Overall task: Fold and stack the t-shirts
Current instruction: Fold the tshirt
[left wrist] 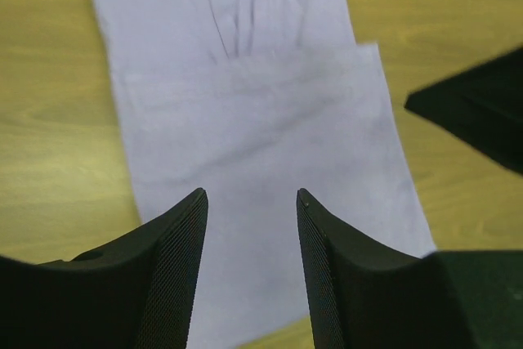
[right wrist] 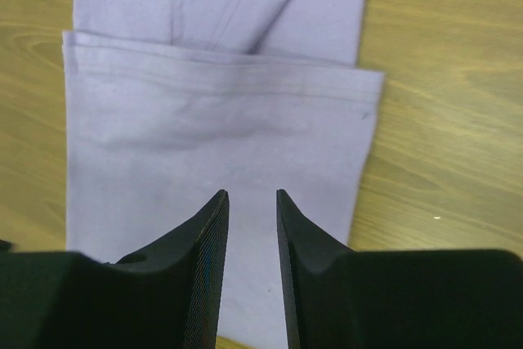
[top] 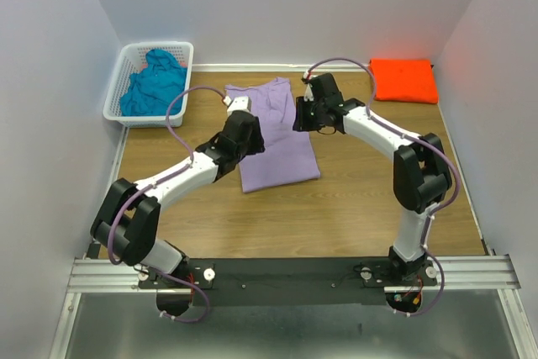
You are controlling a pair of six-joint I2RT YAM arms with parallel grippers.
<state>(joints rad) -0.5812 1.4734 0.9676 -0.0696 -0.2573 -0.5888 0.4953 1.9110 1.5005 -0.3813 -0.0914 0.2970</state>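
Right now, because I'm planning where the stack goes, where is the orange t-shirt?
In the top view, the orange t-shirt lies folded in the far right corner of the table, well apart from the lavender t-shirt at mid-table.

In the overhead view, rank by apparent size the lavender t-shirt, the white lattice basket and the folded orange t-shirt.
1. Flat lavender cotton t-shirt
2. White plastic lattice basket, nearly level with it
3. Folded orange cotton t-shirt

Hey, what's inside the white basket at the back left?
A crumpled teal-blue t-shirt fills the white basket. Anything beneath the shirt, including the basket's floor, is covered and cannot be seen.
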